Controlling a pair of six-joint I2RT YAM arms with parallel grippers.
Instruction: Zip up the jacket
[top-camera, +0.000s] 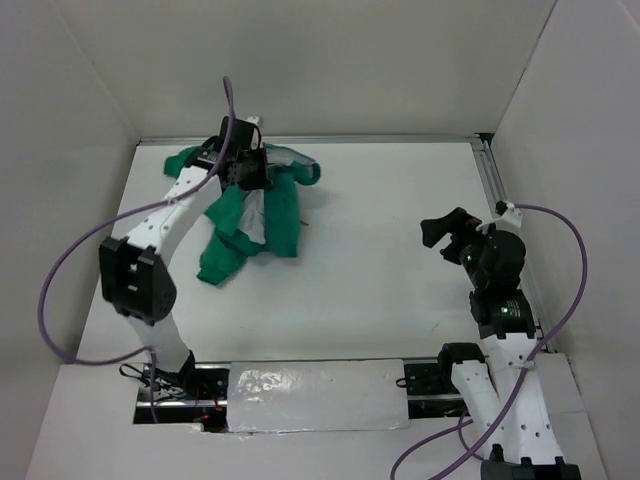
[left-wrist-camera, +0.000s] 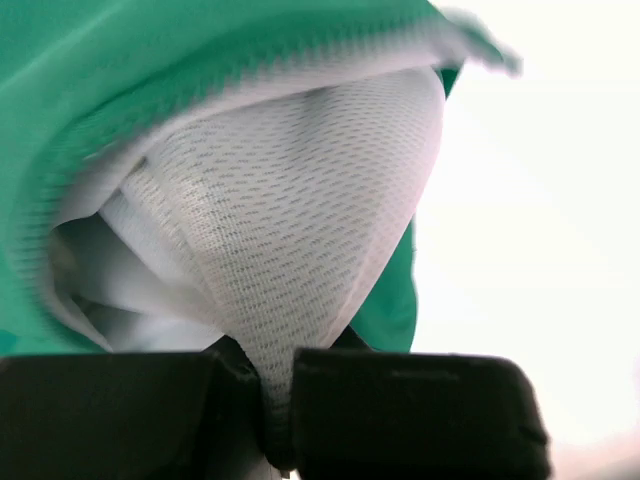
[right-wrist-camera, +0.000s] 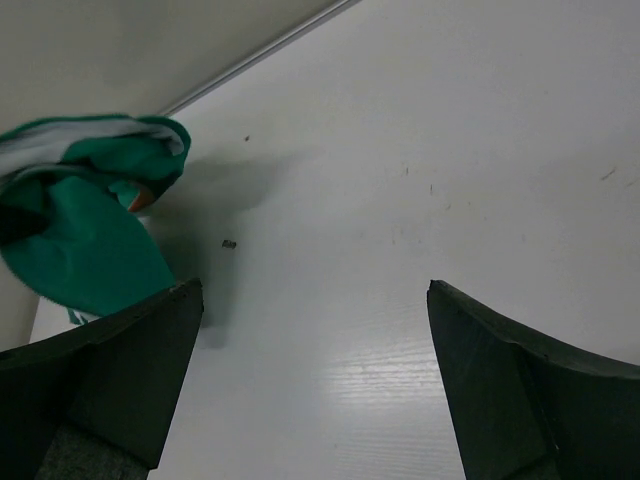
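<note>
The green jacket (top-camera: 278, 210) hangs bunched at the far left of the table, lifted by my left gripper (top-camera: 246, 168). In the left wrist view the gripper (left-wrist-camera: 278, 400) is shut on a fold of the jacket's white mesh lining (left-wrist-camera: 300, 200), with green fabric (left-wrist-camera: 120, 70) draped above. The zipper and chest patch are hidden. My right gripper (top-camera: 447, 232) is open and empty over the table at the right. In the right wrist view its gripper (right-wrist-camera: 315, 370) frames bare table, with the jacket (right-wrist-camera: 90, 230) far off at the left.
White walls enclose the table (top-camera: 380, 260) at the back and on both sides. A metal rail (top-camera: 490, 175) runs along the right wall. A small dark speck (right-wrist-camera: 228, 243) lies on the table near the jacket. A foil-like strip (top-camera: 315, 395) lies between the arm bases.
</note>
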